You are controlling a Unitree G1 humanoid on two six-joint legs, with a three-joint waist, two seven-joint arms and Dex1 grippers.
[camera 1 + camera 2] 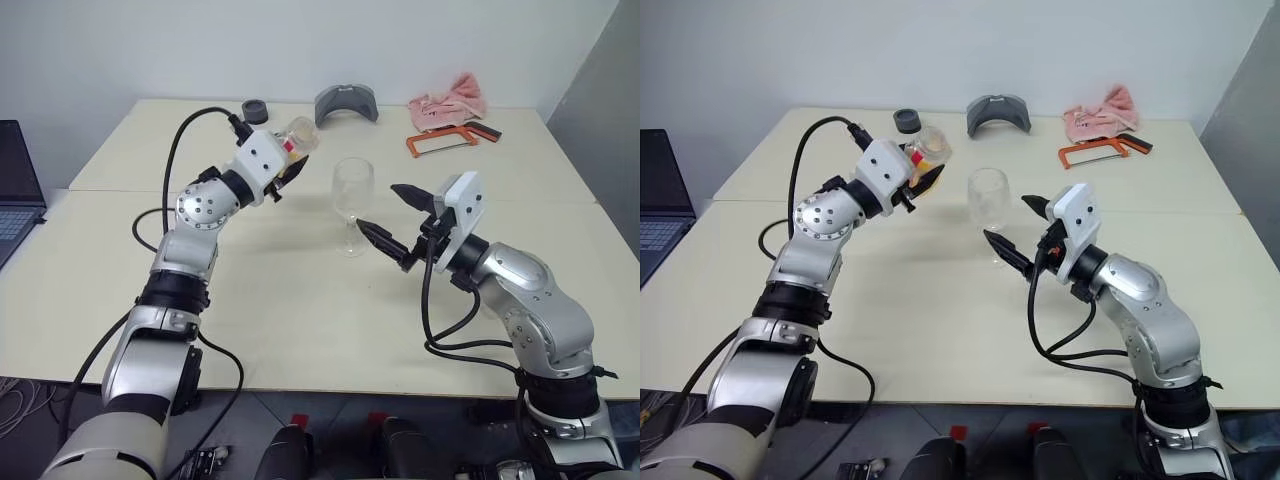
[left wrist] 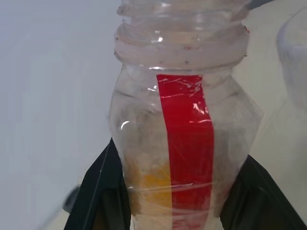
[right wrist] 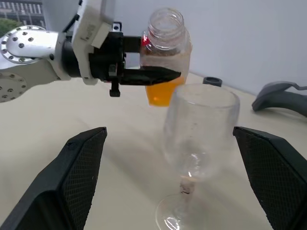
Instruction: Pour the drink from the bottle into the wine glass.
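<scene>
My left gripper (image 1: 293,166) is shut on the bottle (image 1: 298,136), a small clear one with a red label stripe (image 2: 186,143) and an uncapped wide mouth. It holds it roughly upright above the table. The orange drink (image 3: 160,94) fills only the bottle's lower part. The wine glass (image 1: 352,196) stands on the cream table (image 1: 300,310), just right of the bottle and a little nearer to me, and looks without liquid. At the glass's right side my right gripper (image 1: 380,210) is open, its fingers (image 3: 79,167) pointing toward the bowl (image 3: 201,129) but short of it.
At the table's far side lie a dark grey cap (image 1: 255,110), a grey curved piece (image 1: 346,103), a pink cloth (image 1: 450,97) and an orange hacksaw (image 1: 447,141). A laptop (image 1: 15,195) sits off the left edge. Black cables hang along both arms.
</scene>
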